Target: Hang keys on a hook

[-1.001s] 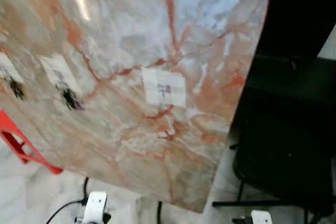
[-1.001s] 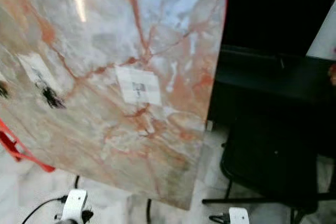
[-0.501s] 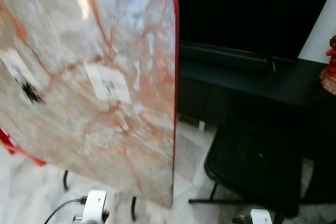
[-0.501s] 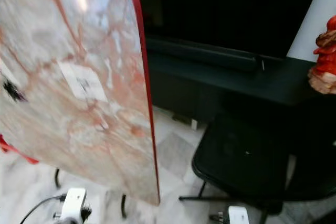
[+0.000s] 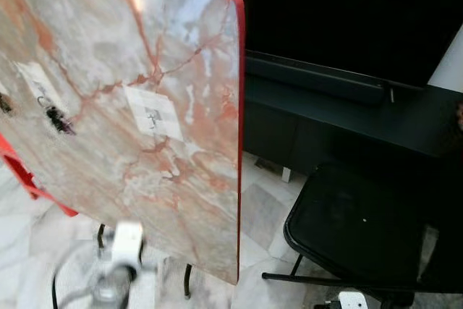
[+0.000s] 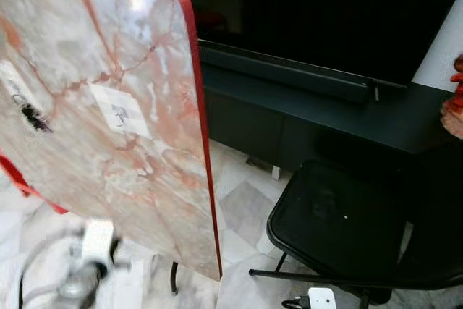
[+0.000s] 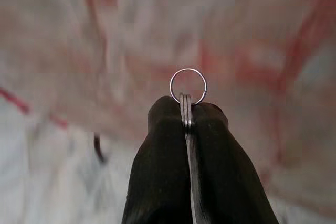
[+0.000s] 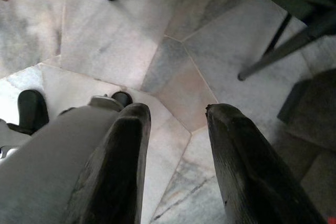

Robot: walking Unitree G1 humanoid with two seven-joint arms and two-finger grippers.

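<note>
Since a second ago the head view has swung right: the marble bench [image 5: 130, 106] has slid leftward in frame and the black chair [image 5: 354, 222] and dark cabinet [image 5: 347, 113] have come in (the camera turning, not the furniture). No hook can be seen yet, so the robot is probably searching for one. The left pincer [image 7: 187, 111] is pressed together on the keys [image 7: 188, 85], ring poking past the fingertips. The right pincer [image 8: 173, 111] hangs spread over the floor, holding nothing.

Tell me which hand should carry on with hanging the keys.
Left. The left hand is shut on the key ring, held out toward the marble table. The right hand is open with nothing in it, pointing at the floor.
</note>
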